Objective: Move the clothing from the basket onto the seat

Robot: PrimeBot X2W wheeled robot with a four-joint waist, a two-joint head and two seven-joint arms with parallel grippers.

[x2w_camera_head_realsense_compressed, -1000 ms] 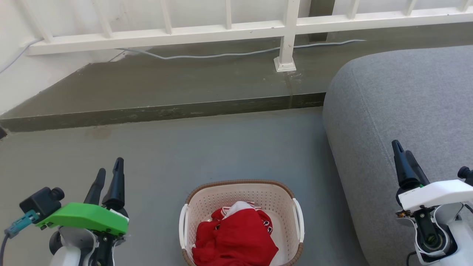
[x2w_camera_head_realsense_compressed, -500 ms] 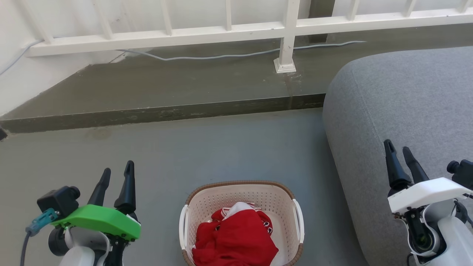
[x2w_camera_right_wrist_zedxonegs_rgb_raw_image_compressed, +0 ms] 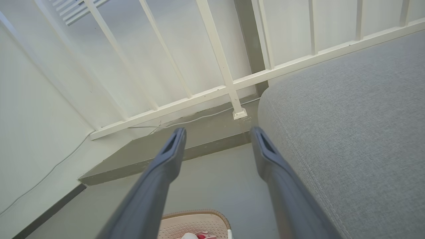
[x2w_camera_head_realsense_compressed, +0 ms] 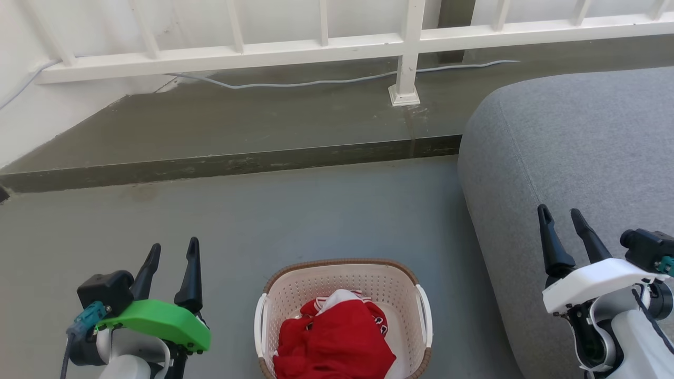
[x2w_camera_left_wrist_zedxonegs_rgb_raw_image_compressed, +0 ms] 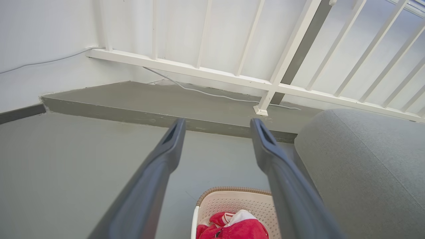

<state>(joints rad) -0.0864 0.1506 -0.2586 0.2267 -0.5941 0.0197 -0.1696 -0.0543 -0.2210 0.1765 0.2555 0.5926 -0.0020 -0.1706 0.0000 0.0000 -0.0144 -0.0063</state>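
Red clothing [x2w_camera_head_realsense_compressed: 334,342] with white trim lies bunched in the cream basket [x2w_camera_head_realsense_compressed: 342,276] on the floor at the bottom centre of the head view; the basket's brown rim [x2w_camera_left_wrist_zedxonegs_rgb_raw_image_compressed: 229,190] and the red fabric [x2w_camera_left_wrist_zedxonegs_rgb_raw_image_compressed: 237,227] also show in the left wrist view. The grey seat [x2w_camera_head_realsense_compressed: 579,147] fills the right side, just right of the basket. My left gripper [x2w_camera_head_realsense_compressed: 174,252] hovers open left of the basket with nothing between its fingers. Over the seat's front edge my right gripper [x2w_camera_head_realsense_compressed: 561,218] is open and holds nothing. The basket rim [x2w_camera_right_wrist_zedxonegs_rgb_raw_image_compressed: 196,215] peeks in at the bottom of the right wrist view.
A raised concrete step [x2w_camera_head_realsense_compressed: 226,163] runs across behind the basket, with a white railing [x2w_camera_head_realsense_compressed: 316,47], its post base [x2w_camera_head_realsense_compressed: 404,95] and a pale cable [x2w_camera_head_realsense_compressed: 316,81] on it. Grey floor [x2w_camera_head_realsense_compressed: 263,216] lies between the step and the basket. A white wall [x2w_camera_head_realsense_compressed: 21,110] stands at the left.
Both grippers have stayed open. The left gripper has shifted right toward the basket and lower in the view; the right gripper has shifted left.
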